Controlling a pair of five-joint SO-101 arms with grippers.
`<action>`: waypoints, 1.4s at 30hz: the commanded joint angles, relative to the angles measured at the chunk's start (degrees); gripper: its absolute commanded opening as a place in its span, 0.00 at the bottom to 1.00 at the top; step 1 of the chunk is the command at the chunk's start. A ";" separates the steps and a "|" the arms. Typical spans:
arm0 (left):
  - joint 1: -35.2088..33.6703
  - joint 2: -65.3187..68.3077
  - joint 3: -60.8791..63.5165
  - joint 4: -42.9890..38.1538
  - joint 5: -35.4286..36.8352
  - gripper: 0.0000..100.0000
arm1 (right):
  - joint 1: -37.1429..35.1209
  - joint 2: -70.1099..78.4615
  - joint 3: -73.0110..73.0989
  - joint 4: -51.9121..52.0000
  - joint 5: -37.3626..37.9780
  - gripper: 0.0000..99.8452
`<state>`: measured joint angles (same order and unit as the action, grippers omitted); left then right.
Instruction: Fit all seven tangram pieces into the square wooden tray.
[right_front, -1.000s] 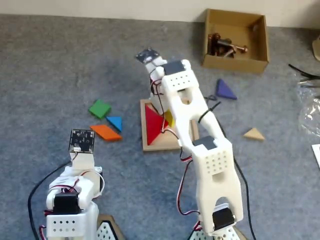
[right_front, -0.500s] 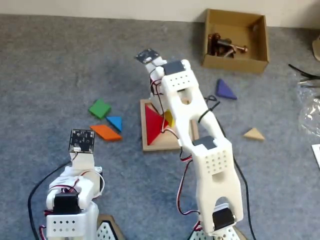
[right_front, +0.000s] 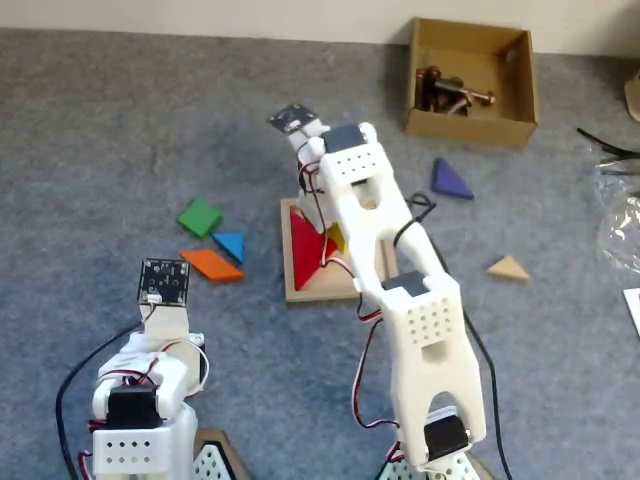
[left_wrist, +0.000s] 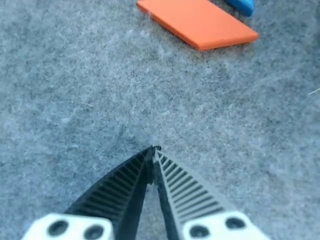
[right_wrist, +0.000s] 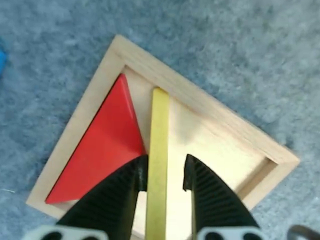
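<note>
The square wooden tray (right_front: 290, 291) (right_wrist: 200, 107) holds a red triangle (right_front: 305, 250) (right_wrist: 105, 150) lying flat. A yellow piece (right_front: 337, 238) (right_wrist: 159, 130) stands on edge in the tray between the fingers of my right gripper (right_wrist: 164, 162). It touches one finger, and a narrow gap shows at the other. A green square (right_front: 200, 217), a blue triangle (right_front: 230, 244) and an orange parallelogram (right_front: 211, 264) (left_wrist: 197, 22) lie left of the tray. A purple triangle (right_front: 450, 180) and a tan triangle (right_front: 508, 267) lie to its right. My left gripper (left_wrist: 154, 150) is shut over bare carpet, short of the orange piece.
A cardboard box (right_front: 470, 70) with metal parts stands at the back right. Cables and clear plastic (right_front: 620, 220) lie at the right edge. The right arm (right_front: 420, 320) stretches over the tray's right half.
The right arm's wrist has shifted slightly to the left over the tray. The left arm and the loose pieces have not moved.
</note>
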<state>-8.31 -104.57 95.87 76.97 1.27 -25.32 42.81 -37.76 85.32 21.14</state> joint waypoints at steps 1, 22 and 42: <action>-0.66 -0.31 1.27 0.44 -0.35 0.01 | 1.10 -1.36 -2.15 -1.01 0.62 0.11; -0.66 -0.31 1.27 0.44 -0.35 0.01 | 6.55 -1.45 -6.46 2.42 0.62 0.22; -0.66 -0.31 1.27 0.44 -0.35 0.01 | 14.29 -0.84 -12.88 15.25 0.70 0.01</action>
<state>-8.31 -104.57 95.87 76.97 1.27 -11.87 42.81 -51.12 99.91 21.14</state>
